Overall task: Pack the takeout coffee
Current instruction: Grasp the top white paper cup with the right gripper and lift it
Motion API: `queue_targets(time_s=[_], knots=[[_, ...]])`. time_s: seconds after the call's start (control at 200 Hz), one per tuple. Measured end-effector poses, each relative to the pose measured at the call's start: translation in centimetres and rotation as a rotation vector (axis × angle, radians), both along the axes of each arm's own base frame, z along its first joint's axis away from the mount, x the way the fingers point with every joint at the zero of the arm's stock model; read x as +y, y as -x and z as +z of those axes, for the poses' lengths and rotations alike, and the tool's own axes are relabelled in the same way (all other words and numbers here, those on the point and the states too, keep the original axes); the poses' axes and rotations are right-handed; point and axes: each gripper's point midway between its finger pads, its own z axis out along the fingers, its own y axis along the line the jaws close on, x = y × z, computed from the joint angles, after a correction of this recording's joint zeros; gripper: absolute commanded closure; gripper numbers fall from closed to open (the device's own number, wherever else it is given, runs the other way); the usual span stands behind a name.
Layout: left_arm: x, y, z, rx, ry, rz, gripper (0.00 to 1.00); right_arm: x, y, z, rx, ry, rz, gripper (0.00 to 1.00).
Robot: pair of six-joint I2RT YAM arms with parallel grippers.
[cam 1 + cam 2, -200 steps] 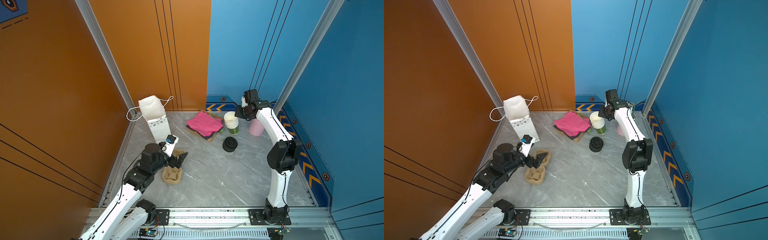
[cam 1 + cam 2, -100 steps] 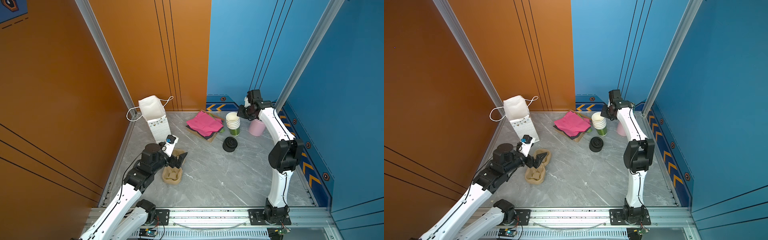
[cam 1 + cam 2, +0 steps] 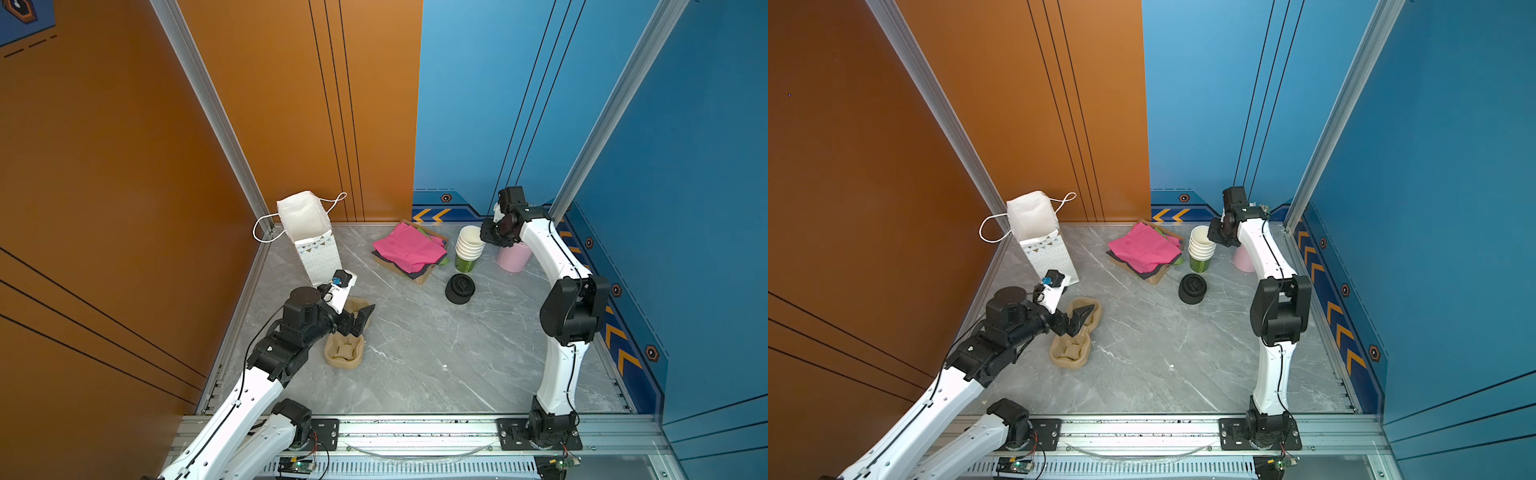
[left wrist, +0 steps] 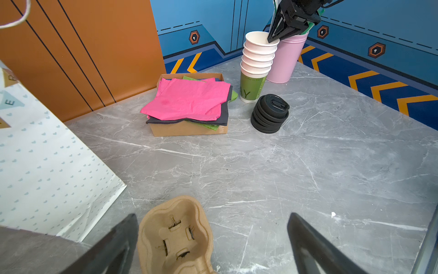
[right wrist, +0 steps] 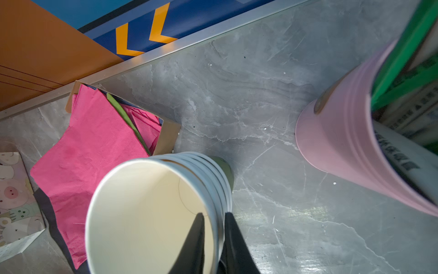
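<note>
We see no lidded coffee in any view. There is only the stack of cups (image 3: pixel 468 245), right of centre in both top views, with the lids (image 3: pixel 459 287) just below it and apart. The right gripper (image 5: pixel 213 213) straddles the rim of the top cup (image 5: pixel 147 213), one finger inside and one outside, with the jaws only narrowly apart. We cannot tell whether they are pressing on the rim yet. The outer finger lies against several nested rims, so we think a lift could drag up more than one cup. It could also tip the stack toward the napkins (image 3: pixel 409 247). A thin rim pinch might crumple or slip. The pink tumbler (image 3: pixel 514 257) stands just beside the wrist, and a swing could knock it over. The left gripper (image 3: pixel 361 316), at lower left, gapes wide and empty over the carrier (image 3: pixel 344 353), near the bag (image 3: pixel 316 253).
</note>
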Motion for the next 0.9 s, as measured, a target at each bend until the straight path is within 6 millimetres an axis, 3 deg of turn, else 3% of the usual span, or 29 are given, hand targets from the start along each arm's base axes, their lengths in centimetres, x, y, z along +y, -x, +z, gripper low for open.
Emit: queue_targets(time_s=[0.28, 0.666, 0.901], knots=[[0.0, 0.0, 0.0, 0.000, 0.000, 0.000, 0.02, -0.2, 0.2, -0.1, 0.010, -0.007, 0.003, 0.98], [0.0, 0.0, 0.0, 0.000, 0.000, 0.000, 0.02, 0.0, 0.4, 0.1, 0.019, -0.015, 0.010, 0.99], [0.0, 0.0, 0.0, 0.000, 0.000, 0.000, 0.02, 0.6, 0.6, 1.8, 0.003, -0.010, 0.034, 0.96]])
